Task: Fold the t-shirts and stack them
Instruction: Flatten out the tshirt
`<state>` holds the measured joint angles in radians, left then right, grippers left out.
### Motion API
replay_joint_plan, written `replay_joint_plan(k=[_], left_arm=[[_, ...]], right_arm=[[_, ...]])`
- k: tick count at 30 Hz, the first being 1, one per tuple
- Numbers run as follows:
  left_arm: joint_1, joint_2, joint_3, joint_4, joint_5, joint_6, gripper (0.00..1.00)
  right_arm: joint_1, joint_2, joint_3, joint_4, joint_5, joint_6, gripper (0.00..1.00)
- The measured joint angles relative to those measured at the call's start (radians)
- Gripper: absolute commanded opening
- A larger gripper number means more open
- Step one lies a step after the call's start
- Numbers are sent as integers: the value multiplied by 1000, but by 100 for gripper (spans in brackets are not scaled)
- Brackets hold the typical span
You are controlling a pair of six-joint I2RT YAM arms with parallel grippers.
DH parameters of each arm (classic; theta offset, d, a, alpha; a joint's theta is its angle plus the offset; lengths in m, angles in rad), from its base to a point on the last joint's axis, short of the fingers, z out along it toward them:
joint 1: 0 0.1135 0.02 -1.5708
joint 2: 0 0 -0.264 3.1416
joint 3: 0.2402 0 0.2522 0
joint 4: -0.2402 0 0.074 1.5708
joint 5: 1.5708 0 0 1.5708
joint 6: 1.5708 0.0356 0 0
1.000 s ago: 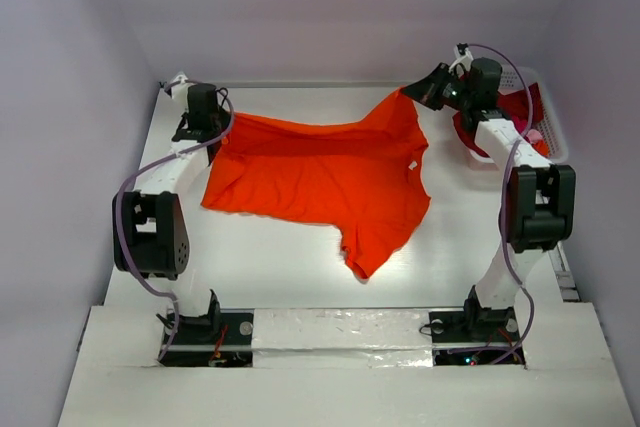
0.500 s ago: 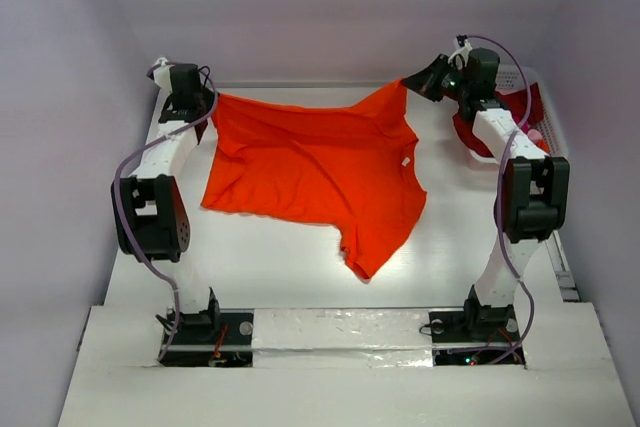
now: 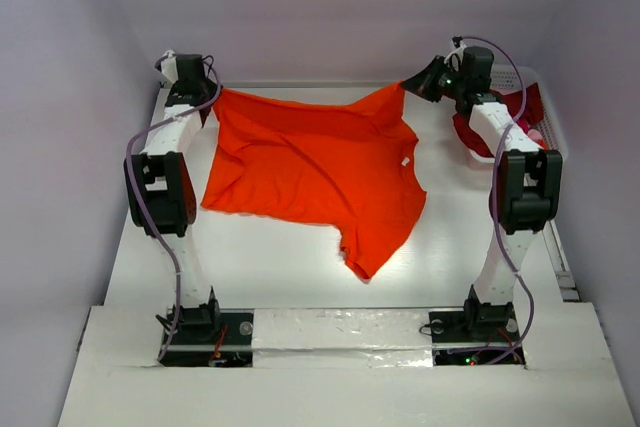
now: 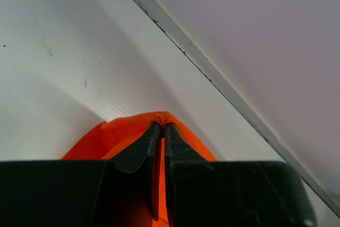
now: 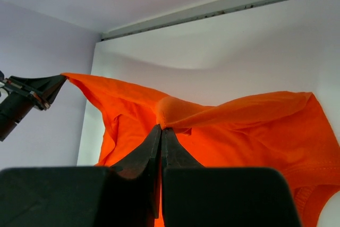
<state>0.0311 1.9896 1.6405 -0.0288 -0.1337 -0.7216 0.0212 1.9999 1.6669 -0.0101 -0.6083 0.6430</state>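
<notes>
The bright orange t-shirt [image 3: 310, 167] lies partly spread on the white table, its far edge lifted and held between both grippers. My left gripper [image 3: 213, 95] is shut on the shirt's far left corner, close to the back wall. In the left wrist view the closed fingertips [image 4: 162, 125] pinch orange cloth [image 4: 117, 136]. My right gripper [image 3: 408, 85] is shut on the far right corner; the right wrist view shows a fold of the shirt [image 5: 239, 126] bunched at my closed tips [image 5: 161, 127]. A dark red t-shirt [image 3: 525, 107] and a bit of pink cloth [image 3: 533, 135] sit in the basket.
A white lattice basket [image 3: 555, 137] stands at the far right of the table, just behind the right arm. The back wall and table's far edge [image 4: 223, 83] run close to both grippers. One sleeve of the shirt [image 3: 368, 252] points toward the near edge.
The left arm has swung to the far left corner, pulling its shirt corner back. The right gripper shifted slightly farther back. The far edge of the shirt still sags a little.
</notes>
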Motion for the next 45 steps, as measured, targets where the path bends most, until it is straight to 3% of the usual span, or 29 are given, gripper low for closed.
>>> replay_joint_plan(k=[21, 45], left_arm=[[27, 321, 462, -148, 73, -3, 0], [82, 387, 509, -182, 180, -28, 0]], right_arm=[[-13, 163, 208, -135, -8, 1, 0], [-15, 133, 114, -166, -10, -26, 0]])
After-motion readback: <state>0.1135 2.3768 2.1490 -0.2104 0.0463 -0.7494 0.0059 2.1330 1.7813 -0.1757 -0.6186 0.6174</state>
